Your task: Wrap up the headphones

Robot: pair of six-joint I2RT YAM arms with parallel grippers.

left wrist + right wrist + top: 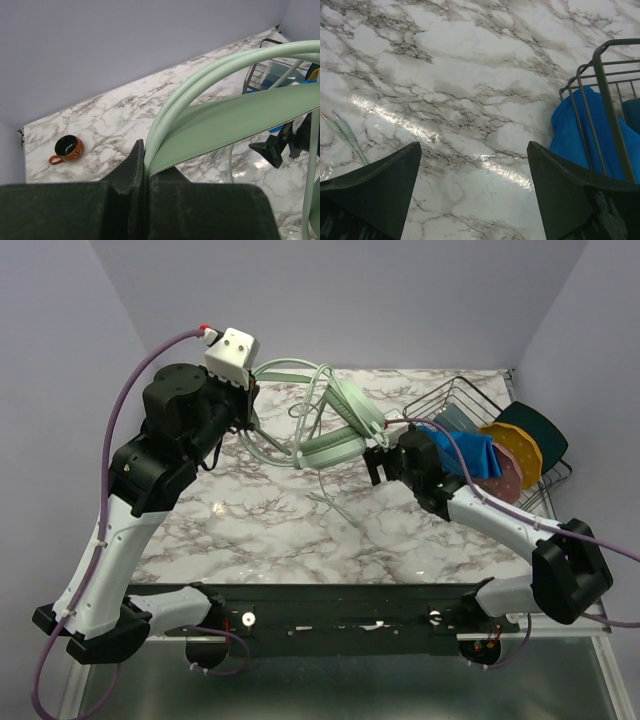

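My left gripper (144,167) is clamped on the slim headband (200,85) of the mint-green headphones (335,425), whose thin cable (347,137) lies loose. My right gripper (472,165) hangs with its fingers wide apart.

Left wrist view: the headphones (235,117) run off the right edge, headband cut short. Right wrist view: the cable (347,140) disappears behind my right hand (474,147); rack (600,65) and blue cloth (580,135) are cut by the right edge.
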